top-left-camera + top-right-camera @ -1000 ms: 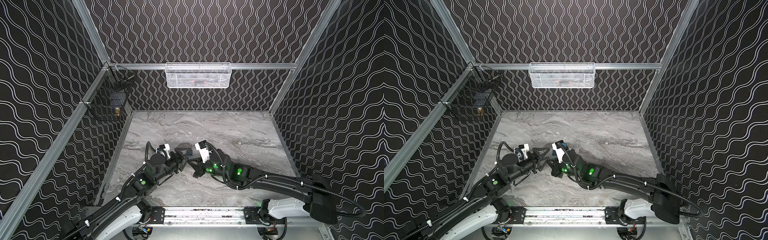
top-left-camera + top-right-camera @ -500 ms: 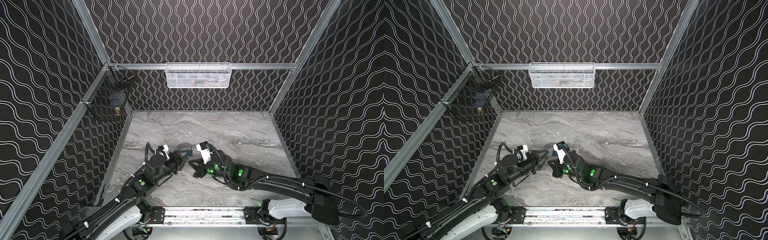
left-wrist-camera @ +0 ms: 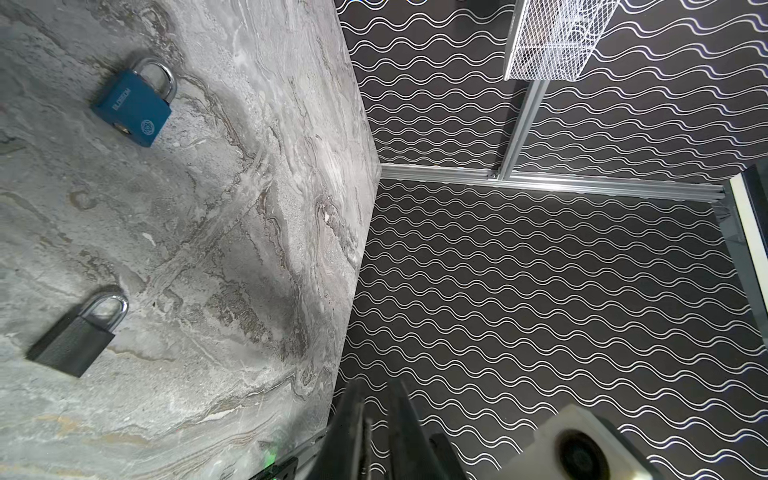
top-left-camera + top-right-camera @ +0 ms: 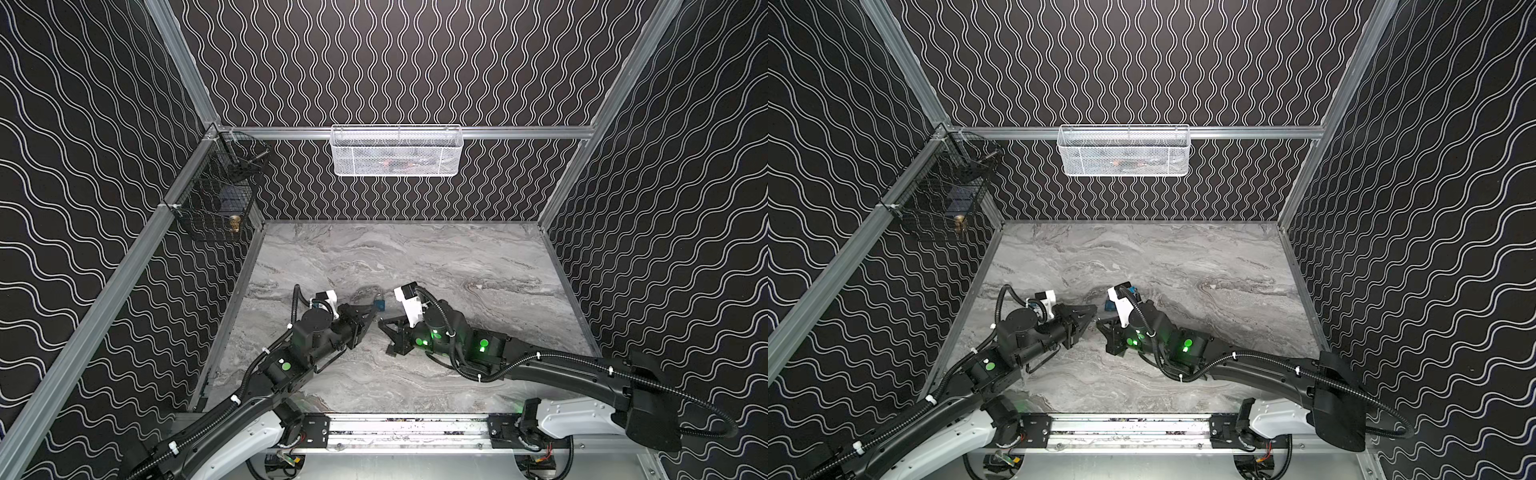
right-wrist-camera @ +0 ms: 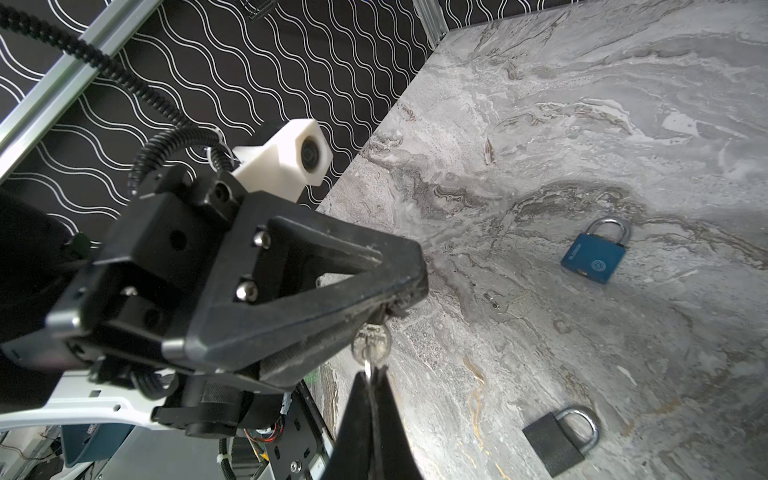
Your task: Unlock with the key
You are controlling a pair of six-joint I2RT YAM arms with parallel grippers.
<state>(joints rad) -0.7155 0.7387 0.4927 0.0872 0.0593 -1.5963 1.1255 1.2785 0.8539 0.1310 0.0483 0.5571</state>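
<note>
- Two padlocks show in each wrist view, a blue padlock (image 3: 133,108) and a black padlock (image 3: 79,336), lying apart on the grey table (image 3: 208,208). In both top views only the blue one is visible, just on the far side of the gripper tips.
- Only the right wrist view shows the key (image 5: 370,340) clearly. It is held off the table between the two grippers, near the front middle of the scene.
- Pinched fully together, the right gripper (image 5: 368,384) grips the key by its blade.
- With hardly any gap left between its jaws, the left gripper (image 5: 395,309) has them drawn in on the key's round head.
- One second ago the left jaws stood wide apart beside the right gripper's tip; now they have narrowed onto the key. The right gripper's grip is unchanged.
</note>
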